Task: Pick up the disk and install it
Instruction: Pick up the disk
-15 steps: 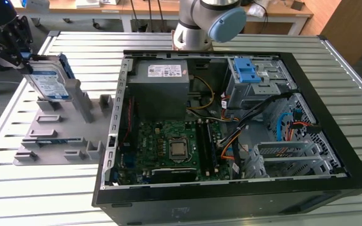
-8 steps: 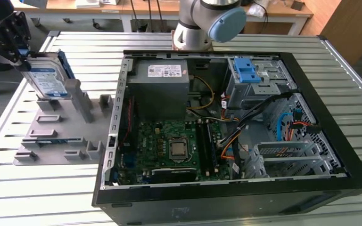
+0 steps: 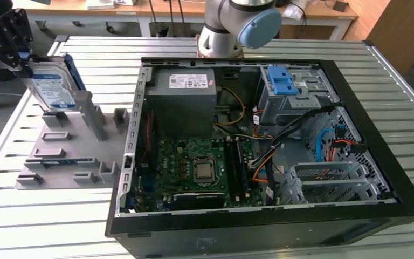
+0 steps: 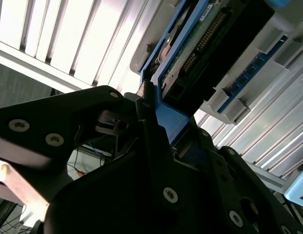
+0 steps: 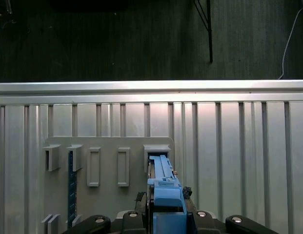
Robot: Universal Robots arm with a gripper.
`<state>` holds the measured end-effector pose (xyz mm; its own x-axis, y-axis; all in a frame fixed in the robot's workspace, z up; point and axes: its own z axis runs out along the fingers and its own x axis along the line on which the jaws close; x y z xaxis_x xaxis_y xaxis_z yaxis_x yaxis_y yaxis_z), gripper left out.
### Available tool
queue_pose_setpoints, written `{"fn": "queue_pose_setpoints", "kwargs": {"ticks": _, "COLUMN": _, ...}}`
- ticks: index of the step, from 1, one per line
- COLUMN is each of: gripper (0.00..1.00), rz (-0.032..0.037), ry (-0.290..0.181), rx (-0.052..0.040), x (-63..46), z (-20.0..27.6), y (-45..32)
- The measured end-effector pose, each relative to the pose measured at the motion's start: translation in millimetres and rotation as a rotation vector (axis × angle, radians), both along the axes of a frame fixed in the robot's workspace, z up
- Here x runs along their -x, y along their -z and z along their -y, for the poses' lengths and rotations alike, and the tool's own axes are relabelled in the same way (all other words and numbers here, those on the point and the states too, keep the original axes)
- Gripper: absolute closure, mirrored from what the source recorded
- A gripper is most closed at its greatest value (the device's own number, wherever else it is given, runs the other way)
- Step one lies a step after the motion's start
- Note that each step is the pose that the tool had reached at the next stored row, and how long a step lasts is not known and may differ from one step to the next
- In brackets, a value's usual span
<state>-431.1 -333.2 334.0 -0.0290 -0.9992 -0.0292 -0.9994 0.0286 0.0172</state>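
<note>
The gripper (image 3: 17,51) sits at the far edge of the exterior view's left, partly cut off by the frame, and it is clenched on the top of the disk (image 3: 52,86). The disk stands on edge with its label toward the camera and its blue frame visible along one side. It is over the grey fixture (image 3: 56,156) on the slatted table (image 3: 49,226). Its lower end is just beside a grey upright of the fixture. I cannot tell whether it rests in a slot or hangs free.

In the first wrist view the gripper (image 5: 166,222) is seen from behind, with the disk (image 5: 163,187) edge-on. The blue frame runs from between the jaws toward a slot of the fixture (image 5: 107,146), and the disk's far end hides the slot's mouth.

In the second wrist view the dark body of the gripper (image 4: 161,114) blocks much of the foreground. The blue frame is pinched between the jaws. Beyond it is the circuit-board side of the disk (image 4: 200,39), whose far end is cut off.

Right next to the fixture, across the exterior view's middle and right, the open case (image 3: 379,205) lies on its side. Inside are a board (image 3: 200,167), a grey box (image 3: 185,97) with a white sticker, and a blue latch (image 3: 282,81). The arm (image 3: 232,24) rises behind the case, its upper part out of frame.
</note>
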Motion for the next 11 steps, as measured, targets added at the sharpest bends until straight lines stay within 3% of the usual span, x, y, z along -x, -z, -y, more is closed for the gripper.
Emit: {"fn": "queue_pose_setpoints", "kwargs": {"ticks": 11, "gripper": 0.64, "rz": -0.0001, "ry": 0.000, "rx": -0.0003, "x": 0.0, "z": 0.0, "y": -10.9}}
